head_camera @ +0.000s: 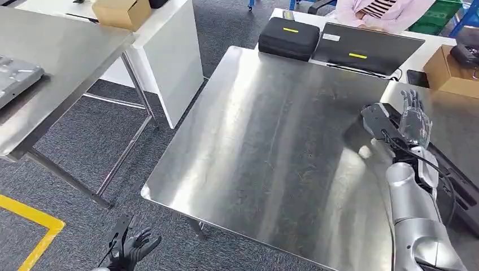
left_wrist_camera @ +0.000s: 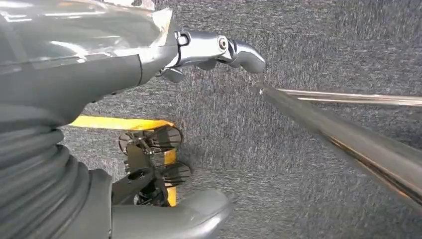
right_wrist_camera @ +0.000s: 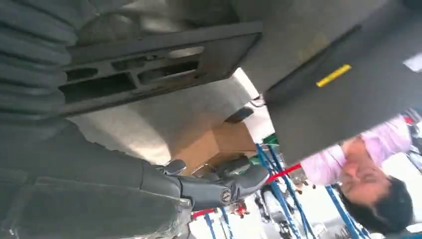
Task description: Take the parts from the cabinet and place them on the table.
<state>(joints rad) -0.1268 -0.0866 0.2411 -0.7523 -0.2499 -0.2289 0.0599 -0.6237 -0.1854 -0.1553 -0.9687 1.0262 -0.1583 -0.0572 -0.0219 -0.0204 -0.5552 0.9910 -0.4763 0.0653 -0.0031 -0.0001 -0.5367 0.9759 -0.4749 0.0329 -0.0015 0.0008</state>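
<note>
Task looked partly done: one dark part (head_camera: 390, 127) lay flat on steel table (head_camera: 271, 147) near its right edge, placed. Right hand (head_camera: 415, 121) hovered over it, fingers spread, gripping nothing. Left hand (head_camera: 133, 248) hung low by the floor, fingers apart, empty. Cabinet unseen, so parts left unknown. Counts: 1 part, 2 black cases (head_camera: 289, 36), 2 cardboard boxes (head_camera: 121, 12).

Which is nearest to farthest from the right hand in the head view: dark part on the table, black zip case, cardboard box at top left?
1. Dark part: lies on the steel table, right beside the right hand.
2. Black zip case: past the table's far edge.
3. Cardboard box: top left, on the white table.
</note>
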